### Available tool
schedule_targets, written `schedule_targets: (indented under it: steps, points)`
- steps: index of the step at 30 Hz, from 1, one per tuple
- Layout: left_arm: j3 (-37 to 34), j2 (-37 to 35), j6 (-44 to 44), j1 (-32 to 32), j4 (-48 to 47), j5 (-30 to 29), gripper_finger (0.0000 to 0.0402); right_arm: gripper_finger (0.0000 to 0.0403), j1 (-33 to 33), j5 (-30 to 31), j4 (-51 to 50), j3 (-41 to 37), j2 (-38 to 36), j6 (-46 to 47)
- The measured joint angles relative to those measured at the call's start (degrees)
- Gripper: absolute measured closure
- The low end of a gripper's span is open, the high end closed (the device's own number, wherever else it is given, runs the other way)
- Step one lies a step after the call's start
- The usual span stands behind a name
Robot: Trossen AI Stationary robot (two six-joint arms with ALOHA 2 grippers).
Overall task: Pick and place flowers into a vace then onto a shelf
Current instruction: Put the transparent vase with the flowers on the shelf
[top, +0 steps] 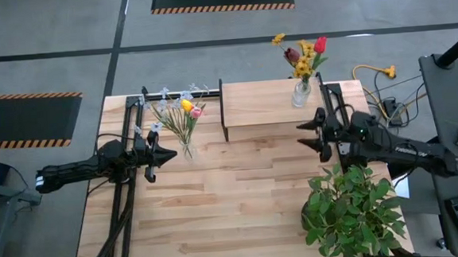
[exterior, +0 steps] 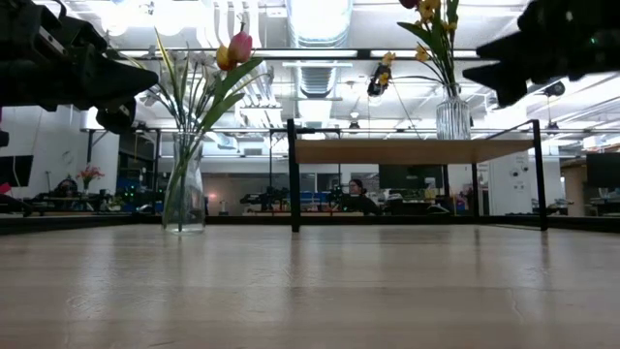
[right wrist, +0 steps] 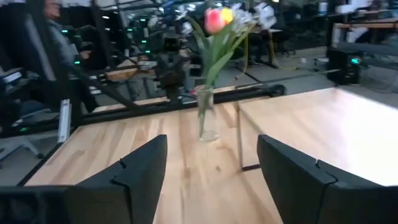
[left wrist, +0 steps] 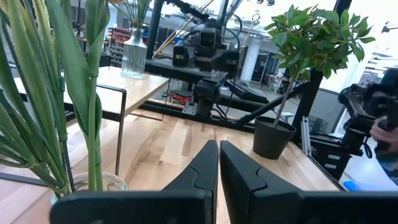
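A clear glass vase (top: 187, 152) stands on the tabletop left of the shelf (top: 271, 106) and holds pink and yellow tulips with pale sprigs (top: 182, 109). A second vase (top: 301, 93) with red and yellow flowers (top: 305, 54) stands on the shelf's right end. My left gripper (top: 169, 156) is shut and hovers just left of the table vase, level with its stems (left wrist: 62, 93). My right gripper (top: 303, 136) is open and hovers in front of the shelf's right end, pointing toward the table vase (right wrist: 207, 118).
A bushy potted plant (top: 354, 212) stands at the table's near right corner, under my right arm. The shelf's black legs (exterior: 292, 174) stand close right of the table vase (exterior: 184, 194). Bare planks lie between the two grippers and along the near edge.
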Motion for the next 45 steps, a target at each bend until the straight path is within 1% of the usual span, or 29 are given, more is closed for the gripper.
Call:
schedule_targets:
  steps: [3,6,8,14,17,21,23,26,31,33,36,38,42,45]
  points:
    - [0.0,0.0,0.0,0.0,0.0,0.0,0.0402,0.0175,4.2,3.3,2.4,-4.3,-2.1,-0.3]
    - [0.0,0.0,0.0,0.0,0.0,0.0,0.0402,0.0183,8.6,8.3,2.7,-6.5,-3.9,-3.4]
    - [0.0,0.0,0.0,0.0,0.0,0.0,0.0402,0.0184,11.3,9.9,2.8,-7.2,-4.9,-5.3]
    - [0.0,0.0,0.0,0.0,0.0,0.0,0.0402,0.0184,16.6,10.1,6.0,-10.9,-8.0,-6.3]
    - [0.0,0.0,0.2,0.0,0.0,0.0,0.0402,0.0184,16.9,10.2,5.9,-12.3,-9.0,-7.2]
    - [0.0,0.0,3.9,0.0,0.0,0.0,0.0401,0.0184,16.9,10.6,6.9,-12.3,-9.0,-9.6]
    - [0.0,0.0,4.0,0.0,0.0,0.1,0.0392,0.0184,16.9,10.6,7.6,-12.3,-9.1,-10.5]
    - [0.1,0.0,4.0,0.0,-0.2,0.5,0.0360,0.0184,16.9,10.6,7.5,-12.3,-9.0,-11.0]
    - [0.1,0.0,5.1,0.0,-0.5,-0.1,0.0275,0.0184,16.9,10.6,7.5,-12.3,-8.8,-10.9]
    - [0.1,0.0,5.2,0.0,-1.2,-2.9,0.0243,0.0184,16.8,10.6,7.5,-12.3,-8.8,-10.9]
    - [0.4,0.0,5.2,0.0,-3.7,-9.5,0.0204,0.0184,16.8,10.6,7.5,-12.3,-8.8,-11.0]
    - [0.7,0.3,5.2,0.0,-4.4,-11.9,0.0185,0.0184,16.8,10.6,7.5,-12.3,-8.8,-10.9]
    - [1.6,2.3,5.2,0.0,-6.0,-12.2,0.0160,0.0184,16.8,10.6,7.4,-12.3,-8.8,-10.8]
    - [3.1,4.0,5.2,-0.1,-5.9,-12.2,0.0152,0.0183,16.8,10.7,7.4,-12.3,-8.8,-10.8]
